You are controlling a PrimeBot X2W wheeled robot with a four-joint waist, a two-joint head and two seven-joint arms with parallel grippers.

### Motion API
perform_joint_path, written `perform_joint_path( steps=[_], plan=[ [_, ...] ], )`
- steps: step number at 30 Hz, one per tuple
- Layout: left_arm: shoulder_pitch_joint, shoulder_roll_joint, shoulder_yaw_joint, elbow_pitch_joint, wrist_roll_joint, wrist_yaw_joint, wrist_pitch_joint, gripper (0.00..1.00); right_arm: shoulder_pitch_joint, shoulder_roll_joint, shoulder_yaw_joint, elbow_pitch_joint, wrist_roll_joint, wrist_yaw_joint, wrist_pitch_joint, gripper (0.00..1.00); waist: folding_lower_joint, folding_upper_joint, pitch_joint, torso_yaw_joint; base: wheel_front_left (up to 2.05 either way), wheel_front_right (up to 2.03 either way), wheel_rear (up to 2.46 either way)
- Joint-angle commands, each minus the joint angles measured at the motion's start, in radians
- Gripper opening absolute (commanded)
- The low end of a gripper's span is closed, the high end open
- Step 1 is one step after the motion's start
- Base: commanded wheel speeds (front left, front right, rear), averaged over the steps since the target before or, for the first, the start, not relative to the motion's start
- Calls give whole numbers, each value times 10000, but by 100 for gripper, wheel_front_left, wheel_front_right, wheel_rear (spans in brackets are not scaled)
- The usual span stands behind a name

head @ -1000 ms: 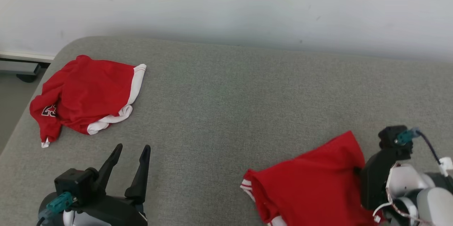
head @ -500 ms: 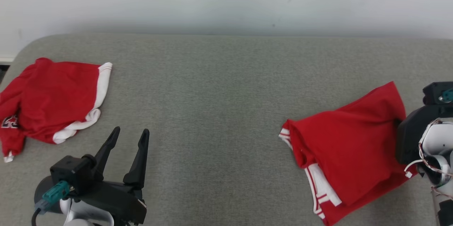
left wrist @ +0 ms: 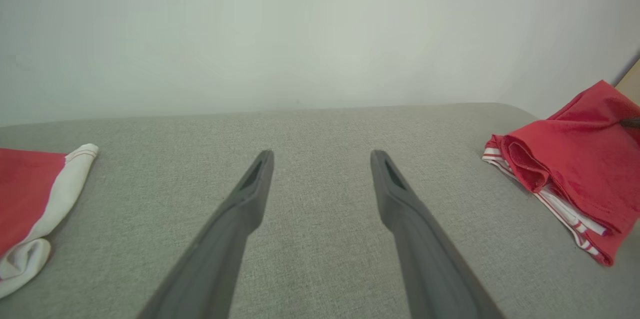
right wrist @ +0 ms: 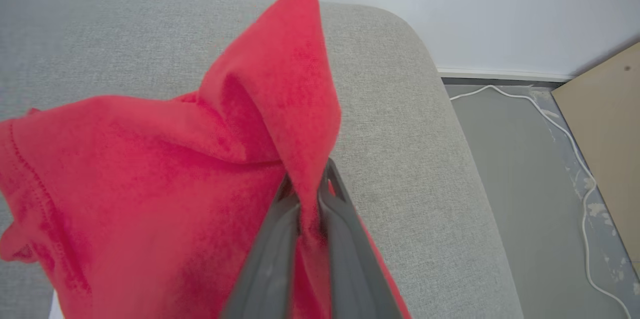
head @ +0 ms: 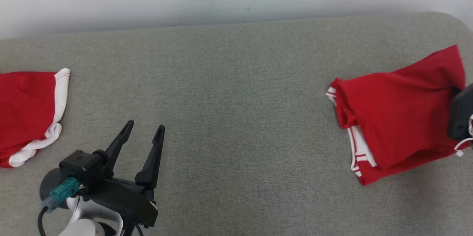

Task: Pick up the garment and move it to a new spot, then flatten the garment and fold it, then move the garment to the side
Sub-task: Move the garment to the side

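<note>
The garment (head: 399, 117) is a folded red piece with white striped trim, lying near the right end of the grey padded surface (head: 236, 80). It also appears at the right of the left wrist view (left wrist: 575, 169). My right gripper (right wrist: 310, 184) is shut on a raised corner of the garment (right wrist: 175, 184), and its black housing (head: 461, 115) sits at the cloth's right edge. My left gripper (head: 145, 125) stands open and holds nothing above the surface at the lower left, its fingers spread wide (left wrist: 322, 155).
A second red garment with a white hem (head: 26, 114) lies crumpled at the left end (left wrist: 25, 189). A white wall runs behind. Past the surface's rounded right corner are the floor, a white cable (right wrist: 565, 129) and a tan board (right wrist: 605, 124).
The head view has swung to the right. My right gripper has carried the garment rightward and farther away, toward the surface's right end. The left gripper stays open.
</note>
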Motion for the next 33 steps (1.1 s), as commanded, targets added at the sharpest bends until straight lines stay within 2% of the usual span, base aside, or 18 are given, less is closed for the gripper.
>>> perform_joint_path(
  steps=[1,10,19,20,21,22,28,33],
  plan=[
    [-152,60,-21,-83,139,-1,34,100,-152,-376,50,115,111,-19,-178,0,-1,-2,164,-133,0,0,0],
    [-300,294,-10,-416,229,45,192,100,-373,-1284,232,371,450,-19,-648,0,-1,-2,495,-167,0,0,0],
    [-357,437,-68,-582,283,83,345,100,-409,-1474,16,278,199,-19,-1038,0,-1,-2,660,-137,0,0,0],
    [-389,441,-81,-588,294,75,356,100,-424,-1518,0,243,130,-20,-1116,6,-1,-2,680,-111,0,0,0],
    [-412,446,-88,-597,287,72,378,100,-432,-1538,5,233,129,-19,-1200,47,-1,-2,692,-92,0,0,0],
    [-418,457,-91,-606,287,73,391,100,-438,-1564,-82,272,12,-20,-1208,100,-1,-2,701,-72,0,0,0],
    [-378,417,-87,-538,244,105,319,100,-470,-1768,214,99,-202,-20,-1610,100,-1,-2,621,89,0,0,0],
    [-394,312,-26,-459,309,181,48,100,-402,-1655,310,-60,-75,-20,-2066,100,-1,-2,390,210,0,0,0]
  ],
)
